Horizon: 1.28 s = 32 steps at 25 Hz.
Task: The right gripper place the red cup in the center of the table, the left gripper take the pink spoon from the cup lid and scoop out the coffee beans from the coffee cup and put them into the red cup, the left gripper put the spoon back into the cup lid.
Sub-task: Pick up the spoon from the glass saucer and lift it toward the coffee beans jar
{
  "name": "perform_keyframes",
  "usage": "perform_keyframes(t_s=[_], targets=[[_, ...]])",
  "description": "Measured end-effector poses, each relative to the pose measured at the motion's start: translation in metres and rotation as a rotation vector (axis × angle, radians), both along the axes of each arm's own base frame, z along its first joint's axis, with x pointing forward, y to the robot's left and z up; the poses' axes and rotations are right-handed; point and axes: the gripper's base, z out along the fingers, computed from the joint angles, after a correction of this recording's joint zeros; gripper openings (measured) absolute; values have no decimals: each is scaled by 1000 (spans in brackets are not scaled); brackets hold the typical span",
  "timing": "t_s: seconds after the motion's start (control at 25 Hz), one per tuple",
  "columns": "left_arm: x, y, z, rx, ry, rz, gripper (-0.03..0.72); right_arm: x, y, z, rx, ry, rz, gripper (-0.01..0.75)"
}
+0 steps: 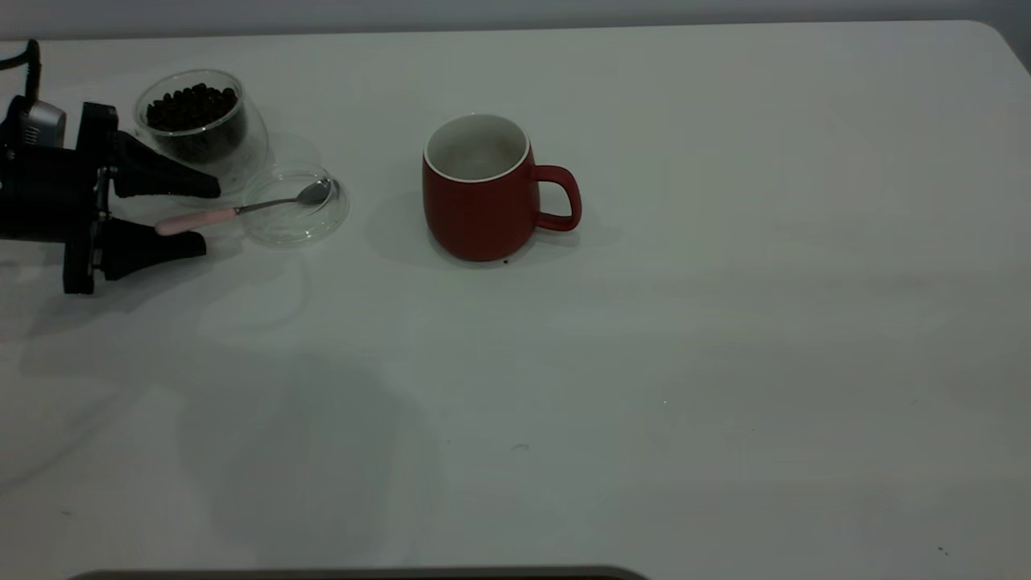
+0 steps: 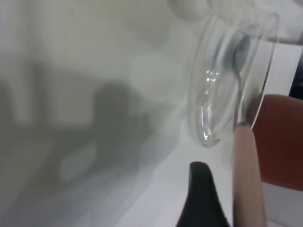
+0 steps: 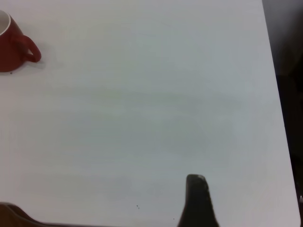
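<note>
The red cup [image 1: 481, 201] stands upright near the middle of the table [image 1: 644, 362], handle to the right; it also shows in the right wrist view [image 3: 12, 45] and the left wrist view [image 2: 284, 142]. The pink spoon [image 1: 242, 209] lies with its bowl in the cup lid [image 1: 282, 235] and its pink handle [image 2: 246, 179] sticking out to the left. My left gripper [image 1: 210, 216] is open, one finger on each side of the handle. The coffee cup [image 1: 233, 153] holds coffee beans [image 1: 192, 105] just behind it. My right gripper shows only one finger [image 3: 196, 201], over bare table, holding nothing.
The glass cup and lid stand close together at the far left, right beside my left gripper's fingers. The table's right edge [image 3: 277, 94] runs near my right gripper. A few dark specks lie on the tabletop.
</note>
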Motion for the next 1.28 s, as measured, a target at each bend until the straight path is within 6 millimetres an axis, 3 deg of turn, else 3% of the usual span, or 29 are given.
perform_keyframes(t_s=[0.16,0.28,0.44,0.64,0.68,0.96,1.16,1.28], targets=[[0,0,0,-4,-1,2,575,0,0,0,0,0,0,588],[1,0,1,-10,-3,7,517,0,0,0,0,0,0,588],[2,0,1,-8,-18,15,371,0,0,0,0,0,0,588],[3,0,2,-4,-49,9,134,0,0,0,0,0,0,588],[3,0,2,-5,-58,3,118,0,0,0,0,0,0,588],[-6,20,11,1,-88,-52,119,0,0,0,0,0,0,588],[-15,49,43,0,-185,-122,119,0,0,0,0,0,0,588],[-10,62,68,8,-275,-172,119,0,0,0,-1,0,0,588]])
